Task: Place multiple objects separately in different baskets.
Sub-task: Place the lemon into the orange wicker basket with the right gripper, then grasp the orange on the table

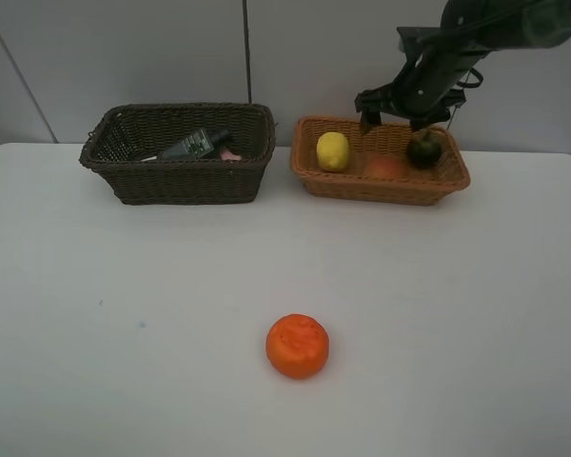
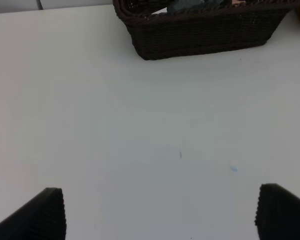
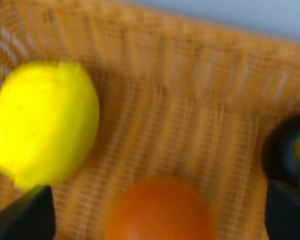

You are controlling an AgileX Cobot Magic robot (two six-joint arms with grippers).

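So the orange [image 1: 297, 346] is the only thing left out on the desk [image 1: 476, 314], sitting alone in the lower middle of the overhead frame, well apart from both baskets. It's basically round, so no long axis to worry about, any approach angle should work. The light tan basket [image 1: 381, 184] at upper right already has the lemon [image 1: 332, 150], the peach [image 1: 385, 166] and the dark mangosteen [image 1: 423, 149] in it, and the right claw [image 1: 396, 119] hangs right over that basket with its fingers spread wide, nothing in them. So the orange lies down and to the left of it in the frame, a fair reach. The left claw [image 2: 160, 212] doesn't show overhead; its own camera shows it open too, over bare desk with the dark brown basket [image 2: 200, 35] ahead. Can't tell which arm is nearer.
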